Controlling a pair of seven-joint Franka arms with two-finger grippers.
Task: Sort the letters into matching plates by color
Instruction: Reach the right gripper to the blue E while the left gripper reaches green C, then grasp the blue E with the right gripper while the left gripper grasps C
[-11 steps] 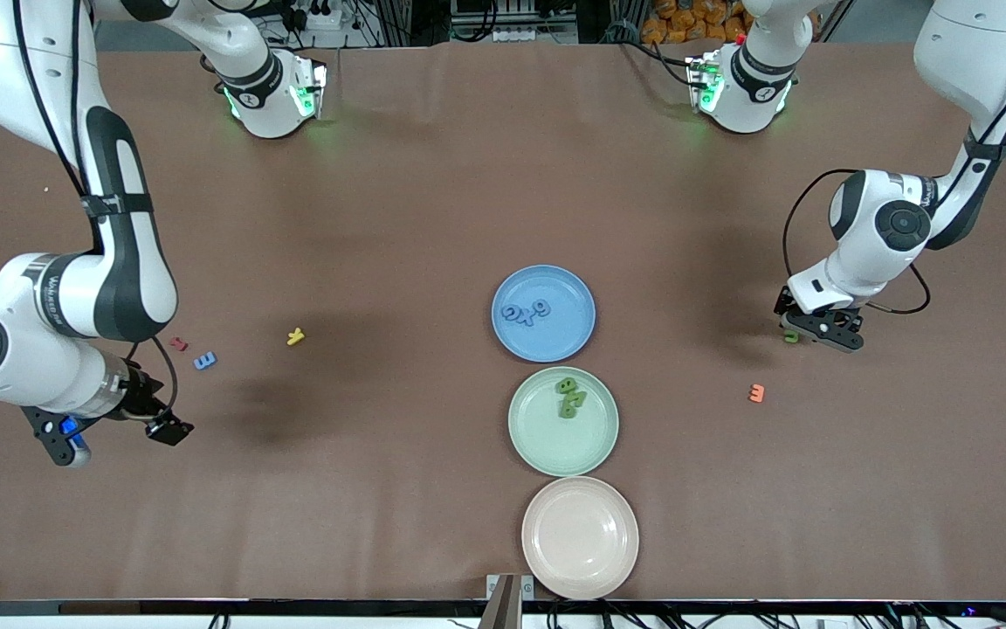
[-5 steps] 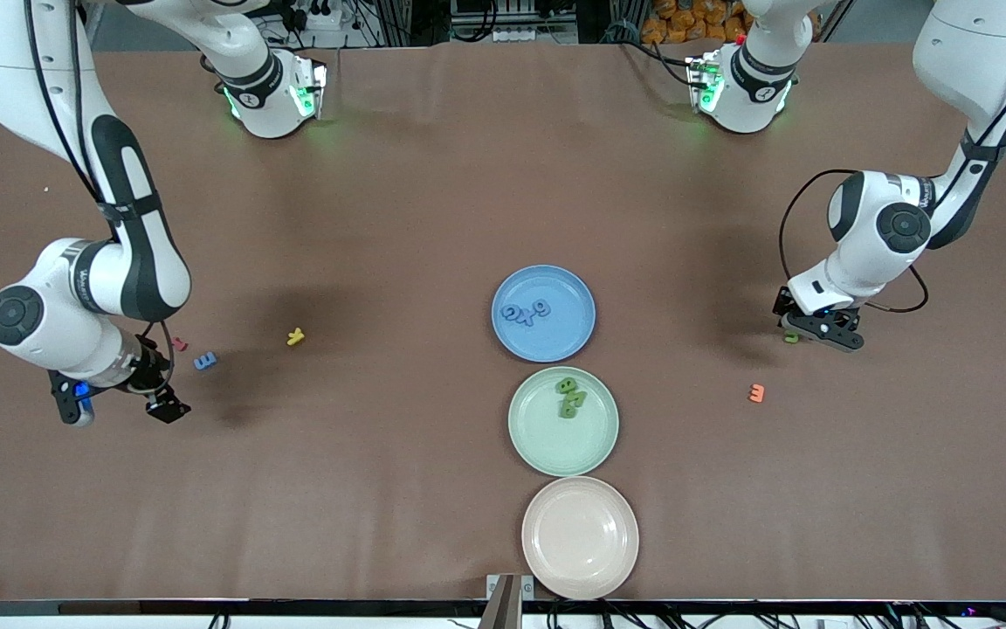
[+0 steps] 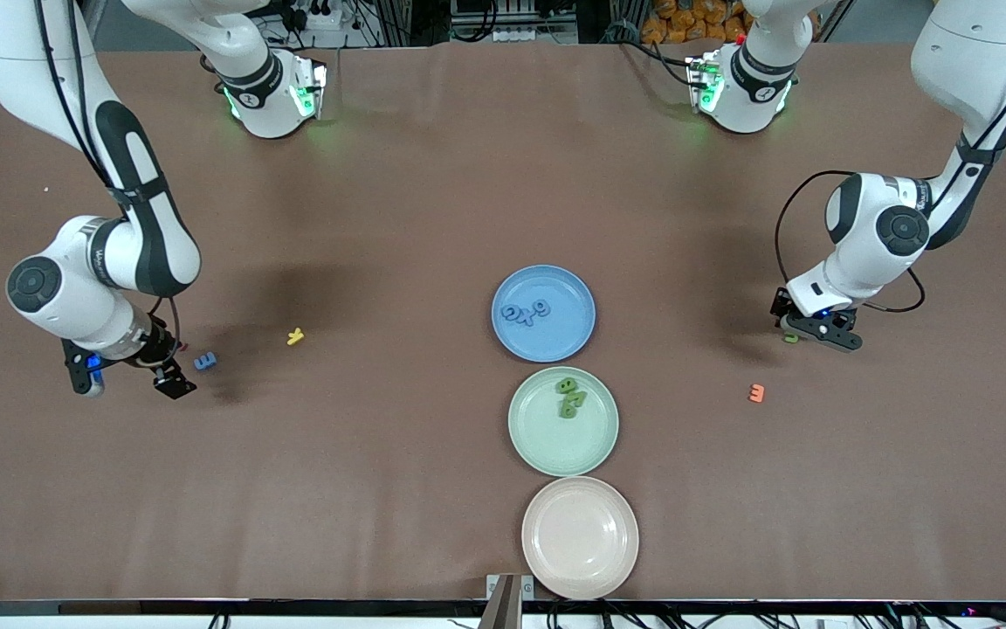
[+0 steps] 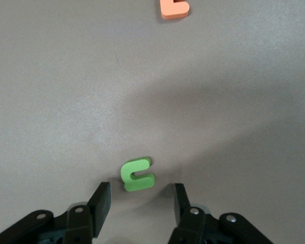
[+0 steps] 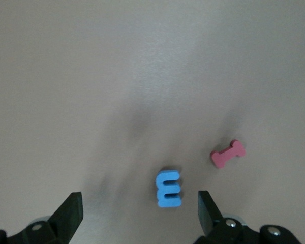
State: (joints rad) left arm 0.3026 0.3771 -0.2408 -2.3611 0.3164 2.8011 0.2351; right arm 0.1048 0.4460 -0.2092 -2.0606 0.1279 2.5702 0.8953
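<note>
A blue plate point(image 3: 555, 284) holds several blue letters point(image 3: 526, 312). Beside it, nearer the front camera, a mint green plate point(image 3: 586, 441) holds green letters point(image 3: 569, 397). Toward the left arm's end, a green letter point(image 4: 138, 174) point(image 3: 789, 337) lies flat on the table. My left gripper point(image 4: 141, 202) point(image 3: 809, 328) is low over it, open, a finger on either side and neither touching. Toward the right arm's end lies a blue letter E point(image 5: 169, 189) point(image 3: 205, 360). My right gripper point(image 5: 138, 211) point(image 3: 129, 380) hangs wide open just short of it, holding nothing.
An orange letter point(image 3: 756, 393) point(image 4: 174, 7) lies nearer the front camera than the green one. A red piece point(image 5: 227, 153) lies beside the blue E, and a yellow letter point(image 3: 295, 335) lies toward the plates. An empty pinkish-beige plate point(image 3: 580, 536) sits by the table's front edge.
My right arm has swung up the table, bringing its open gripper close to the blue E. My left gripper has stayed at the green letter, its fingers drawing a little closer together.
</note>
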